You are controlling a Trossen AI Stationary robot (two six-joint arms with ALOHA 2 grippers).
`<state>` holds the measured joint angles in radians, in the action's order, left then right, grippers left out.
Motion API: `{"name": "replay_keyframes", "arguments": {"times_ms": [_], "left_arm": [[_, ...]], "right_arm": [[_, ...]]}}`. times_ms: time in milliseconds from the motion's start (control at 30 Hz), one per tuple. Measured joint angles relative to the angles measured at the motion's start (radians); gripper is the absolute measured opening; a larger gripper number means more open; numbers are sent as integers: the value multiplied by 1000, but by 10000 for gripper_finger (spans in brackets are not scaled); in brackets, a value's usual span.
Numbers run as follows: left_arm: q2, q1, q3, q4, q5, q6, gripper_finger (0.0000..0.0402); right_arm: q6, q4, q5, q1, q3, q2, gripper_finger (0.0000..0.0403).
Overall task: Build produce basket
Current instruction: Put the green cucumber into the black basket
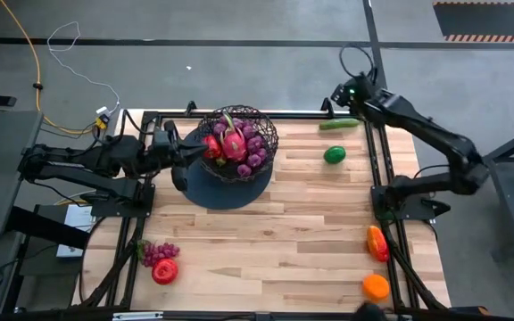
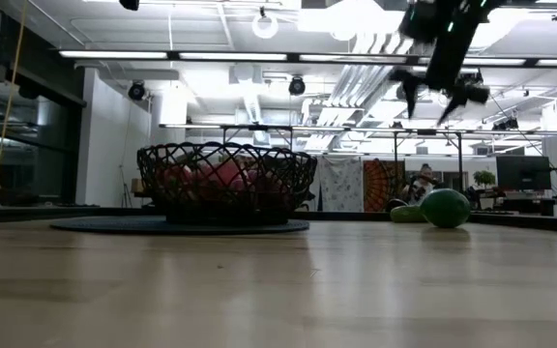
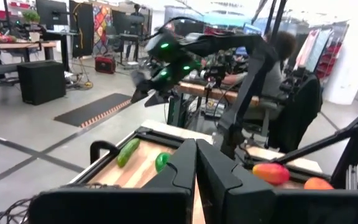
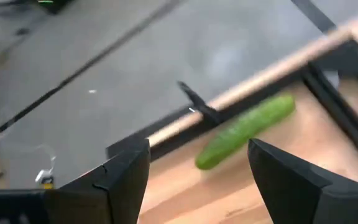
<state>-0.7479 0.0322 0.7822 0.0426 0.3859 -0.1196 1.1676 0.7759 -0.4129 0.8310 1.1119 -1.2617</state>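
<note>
Wooden surface, basket part-filled: right pincer hovering partly open, empty, over cucumber, needing descent; left pincer resting shut, empty.

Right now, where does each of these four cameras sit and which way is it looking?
High: overhead, straight down on table, basket, both arms.
Low: table height, level across to basket; right arm hangs above.
Left wrist: past its shut gripper toward the right arm.
Right wrist: between open gripper, down at cucumber.
Shared: cucumber shows overhead too.
</note>
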Motion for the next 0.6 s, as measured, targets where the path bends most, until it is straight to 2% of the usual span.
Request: {"name": "replay_keyframes", "arguments": {"times_ms": [333, 600], "left_arm": [[0, 0, 0, 11, 43, -12, 0], [0, 0, 0, 6, 54, -26, 0]], "right_arm": [[203, -78, 109, 139, -14, -313, 261], [312, -87, 180, 194, -14, -441, 261]]}}
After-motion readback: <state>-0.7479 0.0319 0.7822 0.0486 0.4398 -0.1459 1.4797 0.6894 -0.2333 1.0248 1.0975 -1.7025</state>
